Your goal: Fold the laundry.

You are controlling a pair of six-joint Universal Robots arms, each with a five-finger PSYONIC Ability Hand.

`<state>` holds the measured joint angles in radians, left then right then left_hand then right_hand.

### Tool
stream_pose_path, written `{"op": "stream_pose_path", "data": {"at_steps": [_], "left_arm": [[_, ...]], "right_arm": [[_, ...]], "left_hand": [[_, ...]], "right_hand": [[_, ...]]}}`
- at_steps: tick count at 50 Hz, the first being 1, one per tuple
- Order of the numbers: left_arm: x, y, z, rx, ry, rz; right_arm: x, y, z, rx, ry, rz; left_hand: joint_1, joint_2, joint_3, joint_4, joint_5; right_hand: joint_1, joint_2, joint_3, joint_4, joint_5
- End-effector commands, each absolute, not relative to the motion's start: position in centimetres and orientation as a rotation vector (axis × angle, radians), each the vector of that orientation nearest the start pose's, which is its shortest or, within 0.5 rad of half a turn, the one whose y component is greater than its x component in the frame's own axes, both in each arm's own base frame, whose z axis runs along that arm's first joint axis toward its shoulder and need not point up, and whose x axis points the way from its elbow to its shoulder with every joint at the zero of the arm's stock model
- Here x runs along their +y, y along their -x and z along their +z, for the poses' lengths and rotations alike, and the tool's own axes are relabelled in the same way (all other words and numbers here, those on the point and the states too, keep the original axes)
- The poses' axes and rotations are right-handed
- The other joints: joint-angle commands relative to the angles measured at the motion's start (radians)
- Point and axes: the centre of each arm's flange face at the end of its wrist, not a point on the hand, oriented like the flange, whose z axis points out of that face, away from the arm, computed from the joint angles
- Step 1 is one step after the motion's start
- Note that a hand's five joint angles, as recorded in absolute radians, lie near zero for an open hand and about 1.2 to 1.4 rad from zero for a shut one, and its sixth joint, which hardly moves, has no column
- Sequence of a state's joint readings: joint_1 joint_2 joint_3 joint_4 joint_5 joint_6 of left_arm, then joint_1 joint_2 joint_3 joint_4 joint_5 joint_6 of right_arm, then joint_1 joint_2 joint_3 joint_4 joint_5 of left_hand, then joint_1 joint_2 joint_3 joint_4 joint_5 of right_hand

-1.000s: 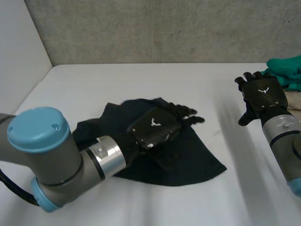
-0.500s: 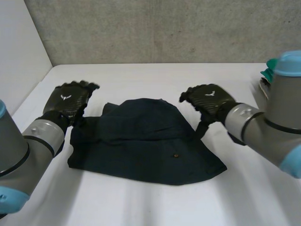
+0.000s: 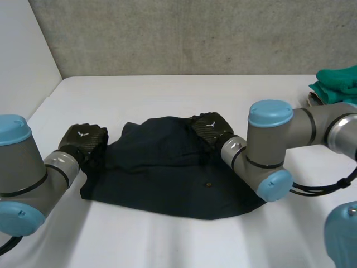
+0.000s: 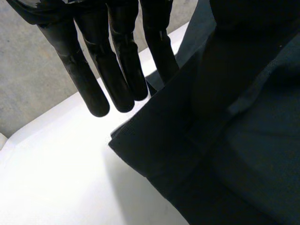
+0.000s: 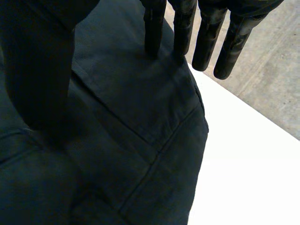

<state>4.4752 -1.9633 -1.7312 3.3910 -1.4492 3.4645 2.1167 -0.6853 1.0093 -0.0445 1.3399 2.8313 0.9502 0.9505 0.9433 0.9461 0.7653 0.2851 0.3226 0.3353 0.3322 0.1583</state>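
Note:
A dark navy garment (image 3: 162,173) lies spread and rumpled in the middle of the white table (image 3: 167,95). My left hand (image 3: 83,140) rests at the garment's left edge. In the left wrist view its fingers (image 4: 115,70) are straight and reach past a folded corner of the garment (image 4: 225,154), with the thumb over the cloth. My right hand (image 3: 211,127) is on the garment's far right part. Its straight fingers (image 5: 208,37) touch the cloth (image 5: 131,140) near a seam. Neither hand grips anything.
Folded green cloth (image 3: 337,84) is stacked at the table's far right edge. A concrete wall runs behind the table. A small brown button (image 3: 208,183) shows on the garment. Bare table lies in front of and behind the garment.
The left hand went from the garment's middle out to its left side, then dropped onto the left edge. The right hand swung in from the right and came down on the upper right part.

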Motion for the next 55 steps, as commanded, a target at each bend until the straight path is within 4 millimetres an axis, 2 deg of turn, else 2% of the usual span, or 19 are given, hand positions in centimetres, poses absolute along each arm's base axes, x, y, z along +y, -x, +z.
{"op": "stream_pose_path", "data": {"at_steps": [1, 4, 7, 10, 14, 19, 22, 24, 26, 27, 29, 31, 33, 35, 39, 43, 46, 50, 55], "left_arm": [[-29.5, 21.7, 15.8, 2.422, -0.811, -1.909], [-29.5, 21.9, 16.3, 2.404, -0.809, -1.941], [-29.6, 22.2, 17.2, 2.371, -0.805, -1.989], [-29.6, 22.3, 18.7, 2.320, -0.797, -2.052], [-30.3, 22.4, 20.1, 2.266, -0.783, -2.110], [-32.6, 23.0, 21.7, 2.180, -0.764, -2.199], [-35.2, 23.8, 23.1, 2.080, -0.744, -2.293], [-36.5, 24.3, 25.0, 1.989, -0.721, -2.377], [-37.8, 25.1, 29.1, 1.793, -0.683, -2.539], [-38.1, 25.3, 30.6, 1.718, -0.666, -2.595], [-38.7, 25.7, 35.2, 1.478, -0.584, -2.772], [-38.6, 26.1, 37.8, 1.328, -0.533, -2.891], [-38.1, 26.1, 41.3, 1.118, -0.444, -3.037], [-37.7, 25.7, 43.1, 1.007, -0.393, -3.105], [-35.6, 25.0, 46.3, 0.839, -0.328, -3.196], [-35.5, 24.9, 44.0, 0.988, -0.349, -3.155], [-35.9, 25.0, 39.7, 1.188, -0.390, -3.081], [-35.4, 25.0, 34.0, 1.447, -0.445, -2.963], [-32.9, 24.7, 28.3, 1.738, -0.532, -2.796]], "right_arm": [[-31.8, -37.3, 11.5, 1.980, 1.117, -1.686], [-31.9, -37.5, 10.7, 1.985, 1.121, -1.674], [-32.1, -37.6, 10.4, 1.985, 1.118, -1.675], [-32.4, -37.7, 10.6, 1.979, 1.113, -1.692], [-33.0, -37.6, 12.0, 1.978, 1.077, -1.762], [-34.5, -37.9, 15.7, 1.908, 0.995, -1.946], [-35.7, -38.3, 18.9, 1.775, 0.914, -2.129], [-36.7, -38.5, 22.7, 1.616, 0.822, -2.317], [-37.5, -38.4, 25.7, 1.488, 0.745, -2.454], [-38.0, -38.0, 28.9, 1.352, 0.657, -2.588], [-38.1, -37.4, 32.5, 1.207, 0.569, -2.692], [-37.8, -36.5, 36.8, 1.026, 0.473, -2.789], [-37.2, -36.0, 39.2, 0.933, 0.426, -2.830], [-36.4, -35.6, 41.3, 0.857, 0.395, -2.855], [-34.9, -35.5, 43.0, 0.807, 0.421, -2.849], [-34.1, -35.4, 41.5, 0.870, 0.528, -2.794], [-33.7, -35.1, 39.9, 0.932, 0.603, -2.753], [-33.0, -35.2, 35.4, 1.101, 0.751, -2.636], [-31.6, -33.6, 27.3, 1.533, 0.933, -2.341]], "left_hand": [[0.431, 0.431, 0.438, 0.435, 0.442], [0.446, 0.446, 0.453, 0.450, 0.456], [0.446, 0.446, 0.453, 0.450, 0.456], [0.446, 0.446, 0.453, 0.450, 0.456], [0.446, 0.446, 0.453, 0.450, 0.456], [0.446, 0.446, 0.453, 0.450, 0.456], [0.446, 0.446, 0.453, 0.450, 0.456], [0.446, 0.446, 0.453, 0.450, 0.456], [0.446, 0.446, 0.453, 0.450, 0.456], [0.446, 0.446, 0.453, 0.450, 0.456], [0.446, 0.446, 0.453, 0.450, 0.456], [0.446, 0.446, 0.453, 0.450, 0.456], [0.446, 0.446, 0.453, 0.450, 0.456], [0.446, 0.446, 0.453, 0.450, 0.456], [0.446, 0.446, 0.453, 0.450, 0.456], [0.446, 0.446, 0.453, 0.450, 0.456], [0.446, 0.446, 0.453, 0.450, 0.456], [0.446, 0.446, 0.453, 0.450, 0.456], [0.446, 0.446, 0.453, 0.450, 0.456]], "right_hand": [[0.199, 0.162, 0.149, 0.152, 0.151], [0.269, 0.232, 0.219, 0.222, 0.222], [0.536, 0.498, 0.486, 0.489, 0.488], [1.109, 1.072, 1.059, 1.062, 1.062], [1.111, 1.074, 1.061, 1.064, 1.063], [1.111, 1.074, 1.061, 1.064, 1.063], [1.111, 1.074, 1.061, 1.064, 1.063], [1.111, 1.074, 1.061, 1.064, 1.063], [1.111, 1.074, 1.061, 1.064, 1.063], [1.111, 1.074, 1.061, 1.064, 1.063], [1.111, 1.074, 1.061, 1.064, 1.063], [1.111, 1.074, 1.061, 1.064, 1.063], [1.111, 1.074, 1.061, 1.064, 1.063], [1.111, 1.074, 1.061, 1.064, 1.063], [1.111, 1.074, 1.061, 1.064, 1.063], [1.111, 1.074, 1.061, 1.064, 1.063], [1.111, 1.074, 1.061, 1.064, 1.063], [1.111, 1.074, 1.061, 1.064, 1.063], [1.111, 1.074, 1.061, 1.064, 1.063]]}}
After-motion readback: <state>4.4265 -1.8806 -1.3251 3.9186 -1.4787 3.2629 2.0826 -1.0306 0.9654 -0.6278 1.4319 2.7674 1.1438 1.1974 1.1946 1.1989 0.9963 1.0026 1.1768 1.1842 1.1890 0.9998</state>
